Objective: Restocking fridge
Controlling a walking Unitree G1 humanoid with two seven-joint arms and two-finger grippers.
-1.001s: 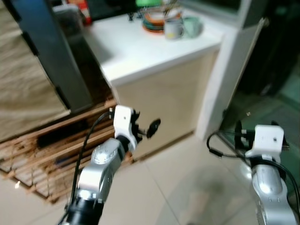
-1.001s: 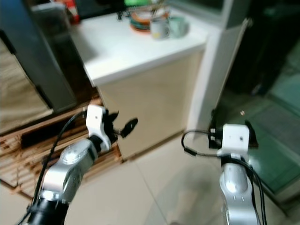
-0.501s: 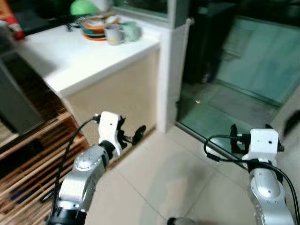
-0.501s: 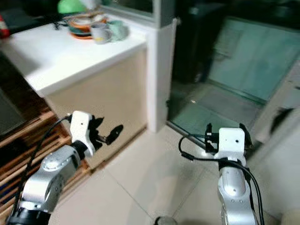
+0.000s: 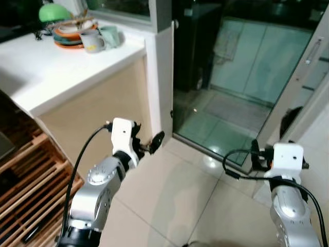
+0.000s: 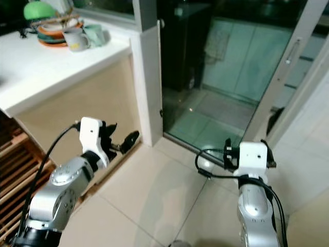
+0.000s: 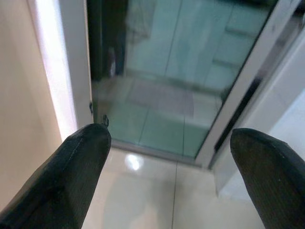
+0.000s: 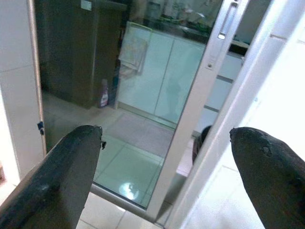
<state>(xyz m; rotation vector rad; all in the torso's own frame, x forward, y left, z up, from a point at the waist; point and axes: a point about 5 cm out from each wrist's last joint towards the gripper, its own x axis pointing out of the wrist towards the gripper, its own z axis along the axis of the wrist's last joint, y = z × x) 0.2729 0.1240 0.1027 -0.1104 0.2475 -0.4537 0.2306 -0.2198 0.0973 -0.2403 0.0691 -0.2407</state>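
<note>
Floor (image 5: 169, 206) is glossy pale tile, really reflective. Counter (image 5: 46, 72) top looks smooth matt white. Slatted rack (image 5: 25, 175) at lower left is bare wood. Sliding door (image 6: 226, 62) is glass in a brushed metal frame. Fingers (image 7: 71, 176) look matt black, slightly textured.

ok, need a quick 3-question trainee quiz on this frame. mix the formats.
1. True or false: the left claw is holding a mug.
2. Multiple choice: where do the stacked dishes and two mugs sit? A) on the floor B) on the white counter C) in the wooden rack
3. Fill in: ahead of the right claw, past the sliding door frame, is a room with a ___ floor.

Key: 1 false, both claws are open and hold nothing. 2 B, at its far corner. 3 tiled.
</note>
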